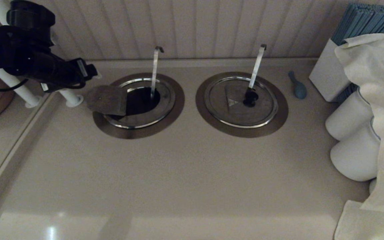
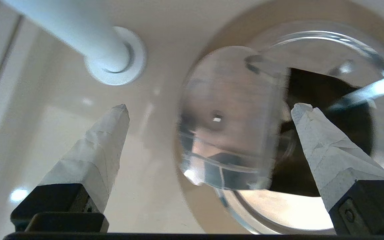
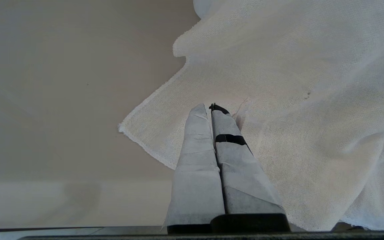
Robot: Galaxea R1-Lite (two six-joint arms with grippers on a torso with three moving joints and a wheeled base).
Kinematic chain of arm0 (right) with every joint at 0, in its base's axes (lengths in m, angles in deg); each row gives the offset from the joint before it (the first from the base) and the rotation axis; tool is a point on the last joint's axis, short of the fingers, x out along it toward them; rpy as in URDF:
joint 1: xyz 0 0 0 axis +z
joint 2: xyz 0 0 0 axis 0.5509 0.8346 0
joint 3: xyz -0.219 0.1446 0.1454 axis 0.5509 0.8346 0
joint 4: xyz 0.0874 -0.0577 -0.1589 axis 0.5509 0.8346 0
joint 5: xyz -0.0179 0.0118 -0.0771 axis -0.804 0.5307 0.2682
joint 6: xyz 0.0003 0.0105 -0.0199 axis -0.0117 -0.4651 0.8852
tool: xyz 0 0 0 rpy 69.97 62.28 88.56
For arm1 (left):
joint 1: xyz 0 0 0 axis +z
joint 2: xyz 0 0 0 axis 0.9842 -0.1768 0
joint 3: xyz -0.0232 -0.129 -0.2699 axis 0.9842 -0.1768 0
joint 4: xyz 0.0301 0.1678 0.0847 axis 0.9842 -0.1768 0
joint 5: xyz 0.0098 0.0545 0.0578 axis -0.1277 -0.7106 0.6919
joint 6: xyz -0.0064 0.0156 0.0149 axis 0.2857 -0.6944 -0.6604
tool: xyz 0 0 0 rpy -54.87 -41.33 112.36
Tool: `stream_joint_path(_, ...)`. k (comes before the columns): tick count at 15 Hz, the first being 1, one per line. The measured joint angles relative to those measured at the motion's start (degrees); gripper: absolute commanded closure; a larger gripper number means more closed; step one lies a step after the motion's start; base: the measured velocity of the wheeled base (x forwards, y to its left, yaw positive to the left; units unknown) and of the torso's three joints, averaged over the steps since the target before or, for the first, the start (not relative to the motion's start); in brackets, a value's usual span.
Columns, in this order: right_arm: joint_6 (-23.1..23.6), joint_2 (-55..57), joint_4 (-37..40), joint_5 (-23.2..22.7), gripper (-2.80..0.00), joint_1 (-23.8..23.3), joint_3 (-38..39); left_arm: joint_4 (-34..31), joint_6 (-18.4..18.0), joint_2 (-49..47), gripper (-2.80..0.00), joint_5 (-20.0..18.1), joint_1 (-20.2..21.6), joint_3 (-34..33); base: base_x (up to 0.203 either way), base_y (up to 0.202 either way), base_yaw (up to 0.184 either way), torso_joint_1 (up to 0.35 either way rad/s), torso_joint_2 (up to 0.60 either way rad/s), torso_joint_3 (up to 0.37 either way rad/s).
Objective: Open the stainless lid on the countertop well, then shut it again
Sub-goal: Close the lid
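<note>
The left countertop well has a wide dull-brown collar (image 1: pixel 138 131) and a thin, curl-hooked ladle handle (image 1: pixel 154 73). Its stainless lid (image 1: pixel 152 115) is open: the hinged flap (image 1: pixel 107 99) is swung out to the left with its underside up, baring the dark opening (image 1: pixel 142 100). The black knob is hidden. My left gripper (image 1: pixel 90 71) hovers just left of and behind the flap. In the left wrist view it (image 2: pixel 208 111) is open, with the flap (image 2: pixel 228 116) ahead between the taped fingertips (image 2: pixel 112 133), untouched. My right gripper (image 3: pixel 210 106) is shut over a white cloth (image 3: pixel 295 100).
The twin well (image 1: pixel 242 101) on the right is closed, with a black knob and a slanted flat handle. A blue spoon (image 1: pixel 298 87), a white box of blue sticks (image 1: pixel 328 76) and cloth-draped white cups (image 1: pixel 355 156) stand at the right. White posts (image 1: pixel 72 98) rise beside the flap.
</note>
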Motion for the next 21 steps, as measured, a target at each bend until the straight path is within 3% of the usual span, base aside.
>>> stream_joint_path(21,-0.02,0.0,0.0,0.02,0.0,0.0,0.0,-2.73,-1.65,-5.69,-2.8,-0.06,-1.8,0.22,0.0,0.0,0.0,0.0,0.0,0.0)
